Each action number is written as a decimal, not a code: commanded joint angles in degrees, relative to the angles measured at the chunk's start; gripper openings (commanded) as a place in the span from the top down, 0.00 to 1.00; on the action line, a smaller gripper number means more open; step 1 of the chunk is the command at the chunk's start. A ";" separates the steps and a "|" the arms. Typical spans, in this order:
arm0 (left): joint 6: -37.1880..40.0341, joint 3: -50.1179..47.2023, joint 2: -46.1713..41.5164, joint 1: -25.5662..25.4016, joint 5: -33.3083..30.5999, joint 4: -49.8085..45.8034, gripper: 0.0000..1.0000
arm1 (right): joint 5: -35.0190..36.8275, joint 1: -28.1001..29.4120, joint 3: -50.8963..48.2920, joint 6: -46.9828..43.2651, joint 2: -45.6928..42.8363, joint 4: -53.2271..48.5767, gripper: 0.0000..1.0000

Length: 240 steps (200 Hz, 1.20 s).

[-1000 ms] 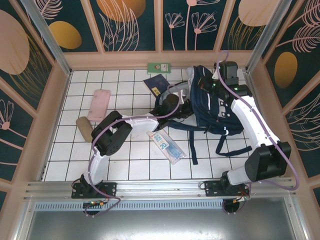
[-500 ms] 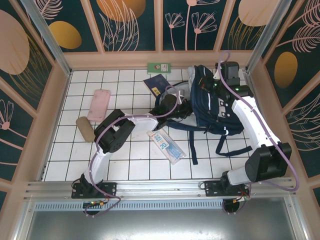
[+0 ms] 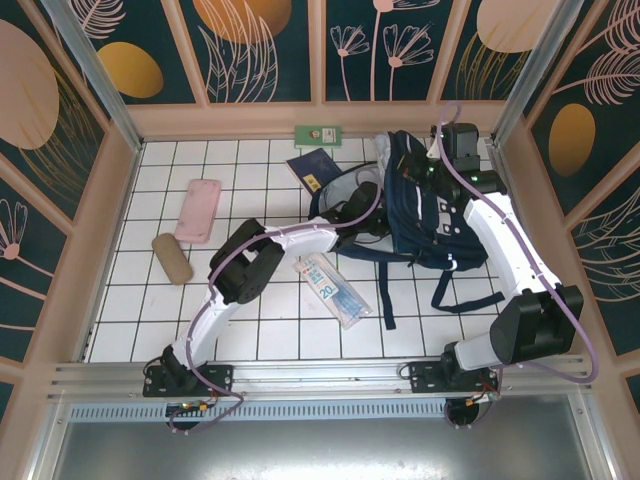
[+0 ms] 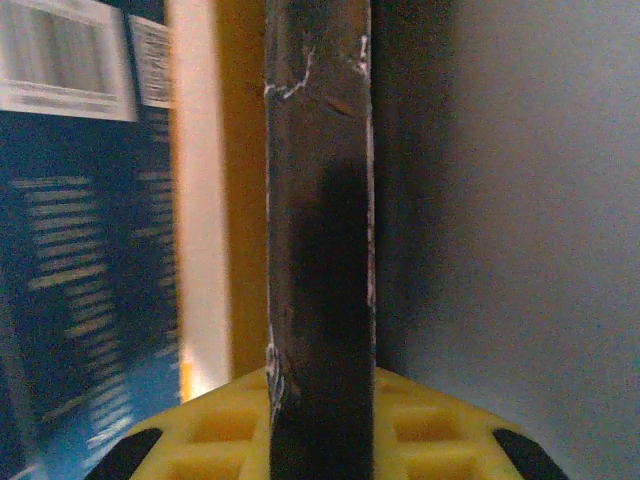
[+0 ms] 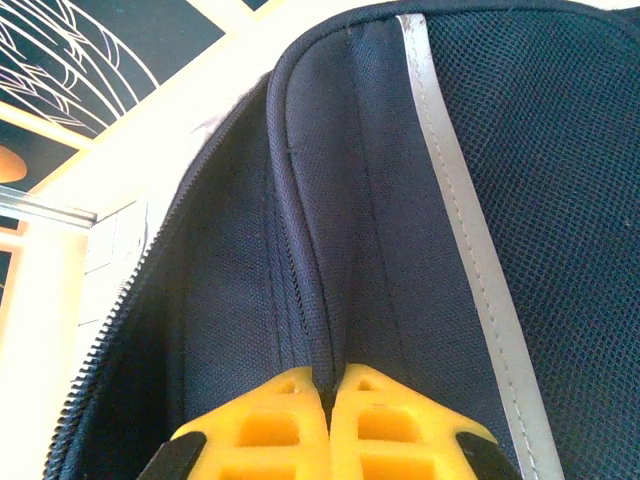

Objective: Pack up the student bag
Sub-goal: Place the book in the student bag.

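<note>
Nearest to my bases, around the middle of the worktop, lies a clear packet with blue print, slanted across the tiles. Toward the left edge a brown roll lies on its side, and just beyond it a pink case lies flat, the two close but apart. My left arm reaches across the middle to the right, and its wrist goes into the open mouth of the student bag. The bag lies in the far right corner of the worktop, its black straps trailing back toward the near edge. My left end effector is nearly closed, its yellow pads clamped on a dark slab that stands edge-on between them. I cannot tell what the slab is. To its left is a blurred blue printed surface with a pale band and an orange band, and to its right a plain grey surface. My right end effector is at the far end of the bag, fully closed and pinching a raised fold of the navy fabric, with a white stripe running just beside the fold. Left of the bag a blue book lies flat near the far edge, and a small green card sits against the far edge itself.
</note>
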 commanded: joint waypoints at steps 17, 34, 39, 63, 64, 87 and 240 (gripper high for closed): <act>5.46 9.37 4.91 -2.20 2.15 -6.18 0.73 | -3.50 0.07 2.60 1.24 -1.31 6.25 1.00; 7.03 10.08 4.52 -2.15 1.60 -8.20 0.55 | -3.61 0.05 2.62 1.15 -1.08 6.24 1.00; 7.72 9.71 3.94 -2.15 0.68 -8.72 0.46 | -3.56 0.01 2.62 1.15 -1.07 6.24 1.00; 11.92 7.42 -0.22 -2.06 -3.71 -11.66 0.26 | -3.52 0.04 2.57 0.99 -1.20 6.11 1.00; 12.09 7.34 -0.32 -2.09 -3.80 -11.78 0.26 | -3.56 0.06 2.60 0.98 -1.23 6.13 1.00; 15.02 5.37 -3.74 -1.82 -6.90 -13.33 0.24 | -3.26 0.01 2.27 0.80 -1.43 6.08 1.00; 14.52 11.67 3.11 -2.47 0.40 -13.53 0.63 | -3.98 0.01 0.83 1.27 -1.84 6.55 1.00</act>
